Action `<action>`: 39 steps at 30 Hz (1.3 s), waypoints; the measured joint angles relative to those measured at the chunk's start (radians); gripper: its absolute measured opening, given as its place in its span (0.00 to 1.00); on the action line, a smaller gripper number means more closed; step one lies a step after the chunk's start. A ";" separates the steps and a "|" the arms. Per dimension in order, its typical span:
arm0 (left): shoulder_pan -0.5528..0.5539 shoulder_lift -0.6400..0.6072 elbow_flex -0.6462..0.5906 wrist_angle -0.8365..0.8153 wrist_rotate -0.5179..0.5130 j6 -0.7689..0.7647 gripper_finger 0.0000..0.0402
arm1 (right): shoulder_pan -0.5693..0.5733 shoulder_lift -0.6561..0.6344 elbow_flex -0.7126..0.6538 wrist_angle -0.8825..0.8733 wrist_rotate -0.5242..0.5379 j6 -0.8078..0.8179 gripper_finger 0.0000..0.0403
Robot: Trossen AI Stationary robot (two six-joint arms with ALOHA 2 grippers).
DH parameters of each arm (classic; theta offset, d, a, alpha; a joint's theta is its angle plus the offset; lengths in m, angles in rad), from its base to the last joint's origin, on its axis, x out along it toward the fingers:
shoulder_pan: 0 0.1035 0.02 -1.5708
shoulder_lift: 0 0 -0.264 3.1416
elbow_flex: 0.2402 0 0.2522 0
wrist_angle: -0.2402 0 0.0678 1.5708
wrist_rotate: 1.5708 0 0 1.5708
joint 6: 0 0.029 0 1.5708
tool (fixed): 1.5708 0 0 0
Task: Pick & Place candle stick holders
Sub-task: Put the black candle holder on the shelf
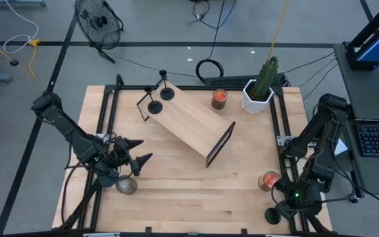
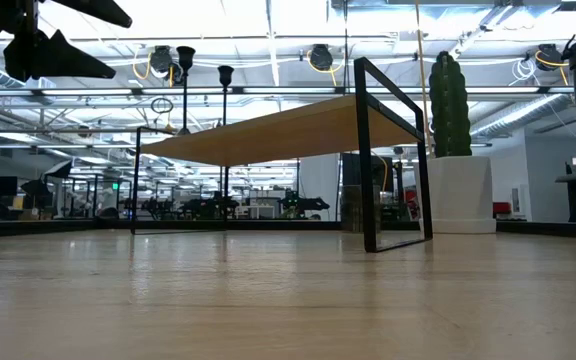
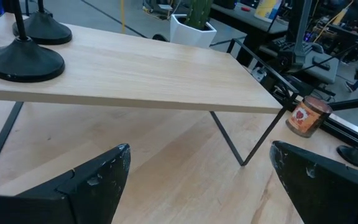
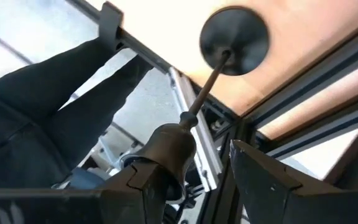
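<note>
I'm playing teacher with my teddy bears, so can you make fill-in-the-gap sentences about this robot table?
1. ____ candle stick holders stand on the wooden shelf.
2. The cactus grows in a ____ pot.
3. The left gripper holds nothing, and its jaws are ____.

Missing words: two; white; open.

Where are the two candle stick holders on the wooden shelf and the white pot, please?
nearer candle stick holder [image 3: 23, 62]: left wrist view, disc base.
farther candle stick holder [image 3: 44, 32]: left wrist view, disc base.
white pot [image 1: 255, 100]: high view, side wall.
</note>
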 joint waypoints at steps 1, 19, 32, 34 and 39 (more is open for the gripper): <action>0.000 0.000 0.000 0.000 -0.004 -0.001 0.98 | 0.000 0.000 -0.008 0.016 0.000 0.002 0.40; 0.000 0.000 0.000 0.000 -0.005 -0.001 0.98 | 0.000 0.002 -0.044 0.060 -0.001 0.023 0.13; 0.018 0.000 0.000 0.024 -0.012 -0.008 0.98 | -0.017 -0.001 -0.045 0.073 -0.036 0.044 0.04; 0.029 0.000 0.000 0.029 -0.012 -0.009 0.98 | -0.038 -0.007 -0.045 0.093 -0.042 0.024 0.04; 0.047 0.000 0.000 0.032 0.022 -0.009 0.98 | -0.104 -0.027 -0.047 0.119 -0.055 -0.055 0.02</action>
